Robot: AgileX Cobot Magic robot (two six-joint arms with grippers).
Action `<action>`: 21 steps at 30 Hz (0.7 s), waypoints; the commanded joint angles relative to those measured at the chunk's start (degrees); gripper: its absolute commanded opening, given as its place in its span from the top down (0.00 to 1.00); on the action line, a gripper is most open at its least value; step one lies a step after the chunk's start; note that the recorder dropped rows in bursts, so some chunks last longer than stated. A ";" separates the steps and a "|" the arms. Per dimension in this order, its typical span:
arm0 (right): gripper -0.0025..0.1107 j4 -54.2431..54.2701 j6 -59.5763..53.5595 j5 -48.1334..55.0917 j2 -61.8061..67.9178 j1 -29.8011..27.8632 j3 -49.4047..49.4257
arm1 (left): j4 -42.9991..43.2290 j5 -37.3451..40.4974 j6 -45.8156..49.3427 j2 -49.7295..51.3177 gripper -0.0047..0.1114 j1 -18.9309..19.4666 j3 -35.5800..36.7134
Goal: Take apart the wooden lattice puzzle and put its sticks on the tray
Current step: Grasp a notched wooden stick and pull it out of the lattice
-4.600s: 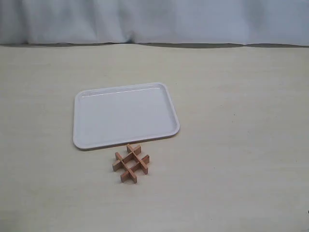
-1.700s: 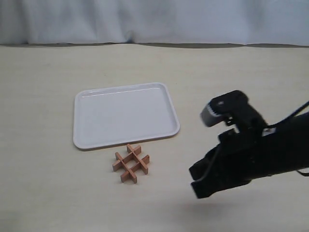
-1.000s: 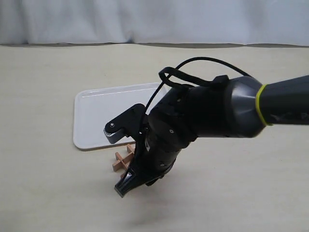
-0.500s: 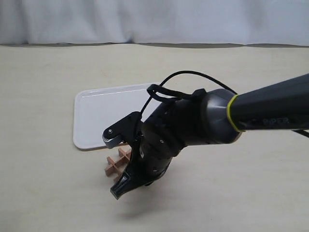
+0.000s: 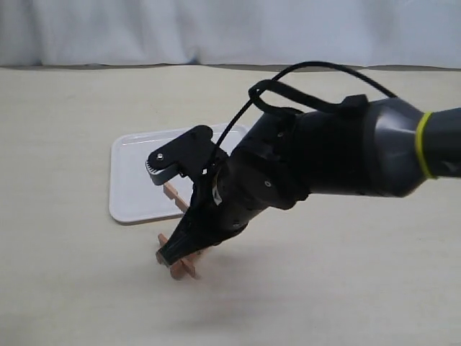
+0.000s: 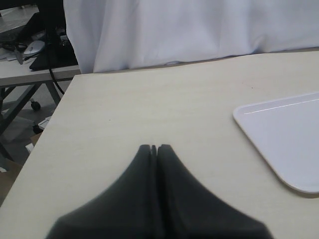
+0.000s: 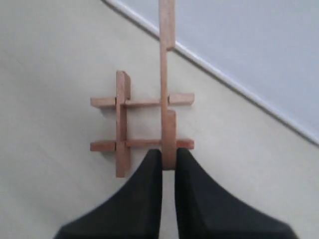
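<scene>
The wooden lattice puzzle (image 7: pixel 121 124) lies on the table just in front of the tray (image 5: pixel 133 176). My right gripper (image 7: pixel 168 155) is shut on the near end of one of its sticks (image 7: pixel 167 74). That stick is tilted up, and its far end reaches over the tray's rim (image 7: pixel 224 82). The other three sticks stay crossed flat beneath it. In the exterior view the right gripper (image 5: pixel 170 254) hides most of the puzzle (image 5: pixel 184 269), and the raised stick (image 5: pixel 172 193) shows above it. My left gripper (image 6: pixel 154 148) is shut on nothing, above bare table beside the tray (image 6: pixel 284 134).
The right arm (image 5: pixel 317 166) reaches across from the right and covers the tray's right part. A white cloth backdrop (image 5: pixel 230 29) hangs behind the table. In the left wrist view the table's edge (image 6: pixel 47 134) is close, with desks and cables beyond it.
The right arm swung in from the right and shut on one stick, sliding the puzzle a little leftward. In the last half second that stick's far end rose towards the tray.
</scene>
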 commanded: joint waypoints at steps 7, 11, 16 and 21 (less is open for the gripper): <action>0.94 -8.91 0.13 -13.64 -1.35 -0.29 -0.19 | -0.15 -1.11 -0.04 -0.10 0.96 0.29 0.11; 0.94 -8.00 0.66 -15.59 1.18 -2.52 -1.22 | -0.26 -1.11 -0.04 -0.10 0.96 0.29 0.11; 0.94 -2.36 0.66 -4.83 7.50 -7.66 -8.32 | -0.26 -1.11 -0.04 -0.10 0.96 0.29 0.11; 0.94 1.03 0.66 3.46 14.39 -10.53 -16.46 | -0.26 -1.11 -0.04 -0.10 0.96 0.29 0.11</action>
